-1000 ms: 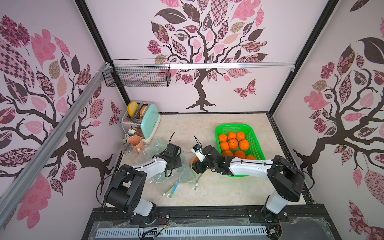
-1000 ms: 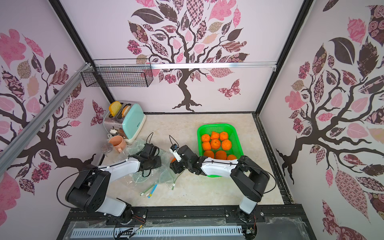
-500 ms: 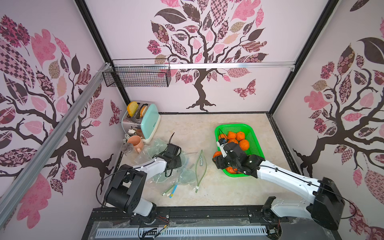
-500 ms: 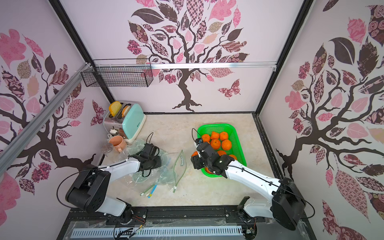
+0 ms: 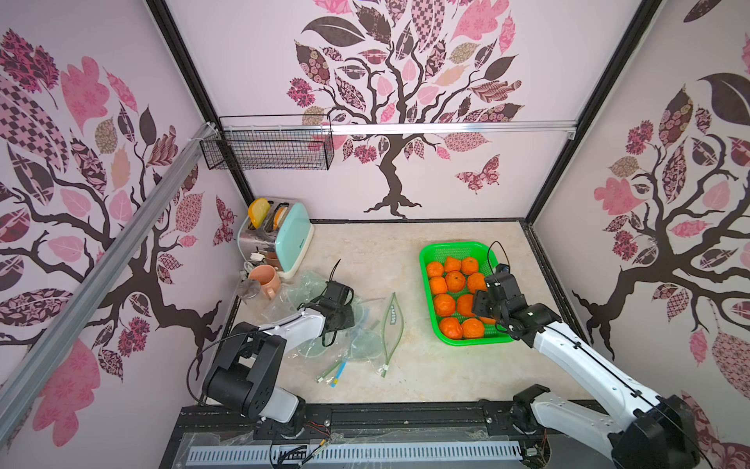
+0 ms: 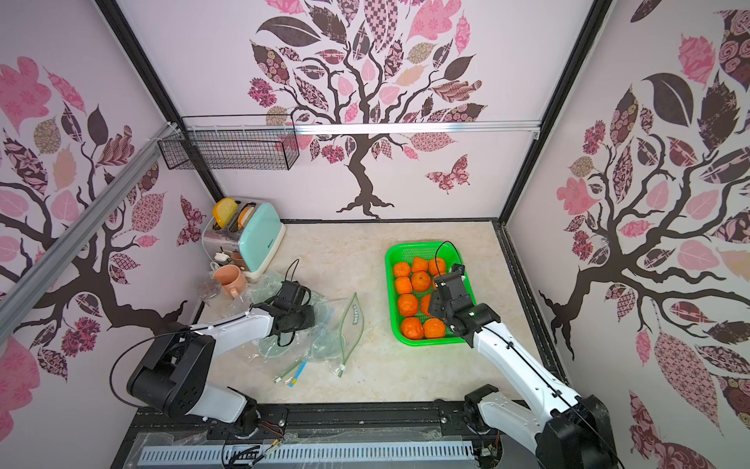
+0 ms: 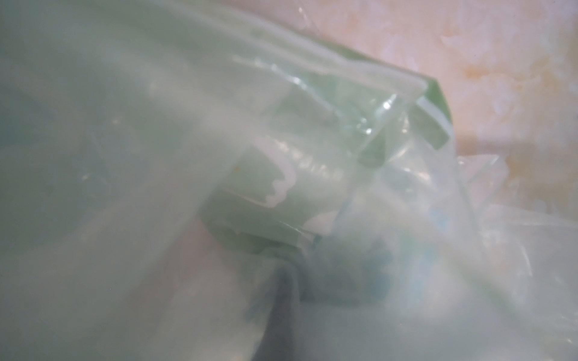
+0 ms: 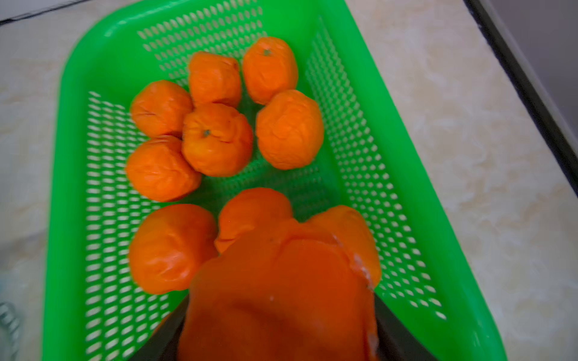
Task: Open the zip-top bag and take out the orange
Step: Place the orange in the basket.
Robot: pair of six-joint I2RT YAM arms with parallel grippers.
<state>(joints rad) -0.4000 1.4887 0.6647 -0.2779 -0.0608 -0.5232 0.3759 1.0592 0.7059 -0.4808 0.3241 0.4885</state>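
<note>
There's the orange (image 8: 275,281), out of the bag and gripped in the right gripper's (image 5: 485,306) jaws over the near right of the green basket (image 5: 470,341), which is crowded with fruit. Let go from here and it may bounce off the pile and roll over the rim onto the worktop. Squeeze harder and that wrinkled skin could split. The zip-top bag (image 5: 393,319) lies gaping mid-worktop, left of the basket. The left gripper's (image 5: 341,318) jaws are closed among loose film; whether they pinch any, I can't tell. There's print on the clear film between the bag's green zip bands, too small to read.
</note>
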